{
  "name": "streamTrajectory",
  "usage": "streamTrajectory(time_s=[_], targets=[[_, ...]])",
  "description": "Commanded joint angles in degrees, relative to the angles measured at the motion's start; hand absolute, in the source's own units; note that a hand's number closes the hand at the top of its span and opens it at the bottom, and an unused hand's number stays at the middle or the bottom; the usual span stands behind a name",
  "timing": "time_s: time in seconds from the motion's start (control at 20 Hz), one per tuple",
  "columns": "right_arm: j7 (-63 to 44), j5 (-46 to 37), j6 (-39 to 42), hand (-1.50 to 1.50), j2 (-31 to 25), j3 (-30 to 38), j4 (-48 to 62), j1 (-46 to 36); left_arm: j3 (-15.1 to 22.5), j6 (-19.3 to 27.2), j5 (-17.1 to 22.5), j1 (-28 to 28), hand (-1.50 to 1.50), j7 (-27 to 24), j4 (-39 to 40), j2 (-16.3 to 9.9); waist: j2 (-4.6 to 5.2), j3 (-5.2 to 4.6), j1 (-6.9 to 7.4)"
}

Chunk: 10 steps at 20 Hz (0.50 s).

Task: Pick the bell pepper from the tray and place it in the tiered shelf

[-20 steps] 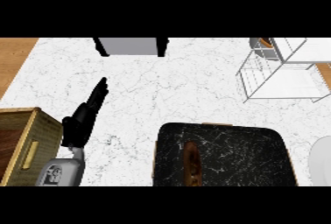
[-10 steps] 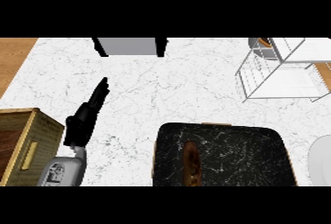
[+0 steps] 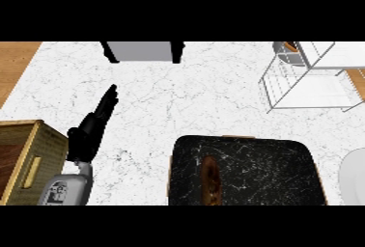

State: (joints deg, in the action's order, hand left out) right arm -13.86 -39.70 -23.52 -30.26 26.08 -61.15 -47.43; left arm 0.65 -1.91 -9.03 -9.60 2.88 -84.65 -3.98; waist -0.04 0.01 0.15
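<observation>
Left hand, fingers straight, rests off the dark tray; wire tiered shelf awaits at the counter's far-right corner.

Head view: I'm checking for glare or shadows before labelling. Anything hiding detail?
Head view: lighting is even, with no glare on the white counter; the left hand casts no clear shadow; the dark tray is mottled, its brownish item hard to identify.

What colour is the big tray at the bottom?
The tray is black with thin white marbled veins, seen best in the head view.
</observation>
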Motion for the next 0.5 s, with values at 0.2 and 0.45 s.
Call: streamTrajectory(time_s=[0.2,0.45], targets=[[-0.09,7.89,5.0,-1.5,-1.51,0.28,-3.37,0.25,-0.54,-0.33,0.53,-2.28,0.0,3.59,-2.35,-0.29,-0.02,-0.01,0.05],[-2.78,13.67,2.94,-1.5,-3.45,6.48,-6.85,-3.4,1.52,0.9,-1.76,2.57,0.0,-1.29,-0.39,0.99,-0.1,0.0,0.05]])
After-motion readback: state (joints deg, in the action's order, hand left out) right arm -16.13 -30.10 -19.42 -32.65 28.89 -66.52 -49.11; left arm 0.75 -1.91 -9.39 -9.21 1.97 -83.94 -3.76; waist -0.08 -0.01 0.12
